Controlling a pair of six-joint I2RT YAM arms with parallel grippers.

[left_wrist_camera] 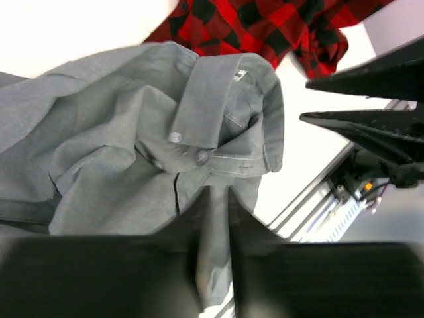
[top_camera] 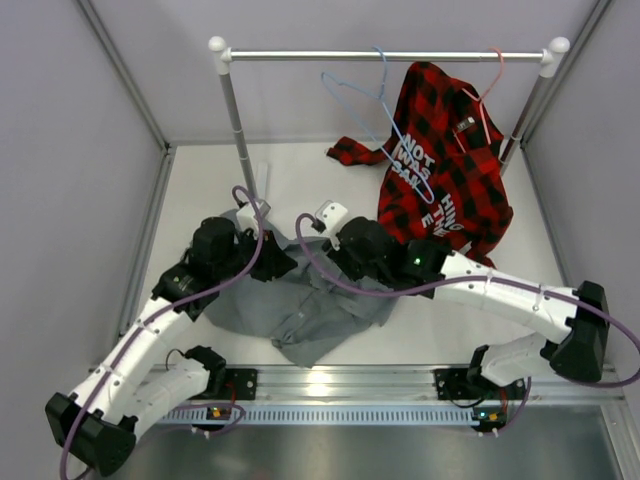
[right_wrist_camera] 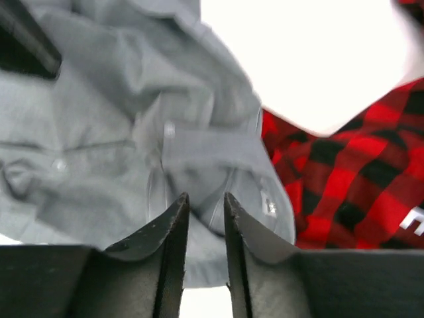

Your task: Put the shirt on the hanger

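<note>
A grey shirt [top_camera: 300, 315] lies crumpled on the white bench [top_camera: 290, 180], near the arm bases and in the middle. Both arms bend over its far edge.

The likely trouble starts here. The shirt is bunched and its collar is folded over, with buttons showing just below it. A lift by a single pinch would probably raise a twisted bundle, leaving no open neck for a hanger to enter. The two grippers also sit close together at the collar, so either could bump the other or catch the same fold.

Farther back, a red-and-black plaid shirt [top_camera: 445, 170] hangs from a pink hanger [top_camera: 490, 85] and trails onto the bench just beside the grey collar. A careless grab could snag it instead. At the far side, the light-blue wire hanger [top_camera: 384, 95] hangs from the rail [top_camera: 390, 56], well apart from the grey shirt. Its lower wire crosses in front of the plaid shirt, so pulling it free may drag that shirt along.

The left gripper [left_wrist_camera: 213, 265] is closed to a thin slit, and a strip of the shirt front shows through it, below the collar. The right gripper [right_wrist_camera: 205, 197] is narrowly parted and holds nothing. Its tips hover over the collar, and the left wrist view shows them just right of it, not touching.
</note>
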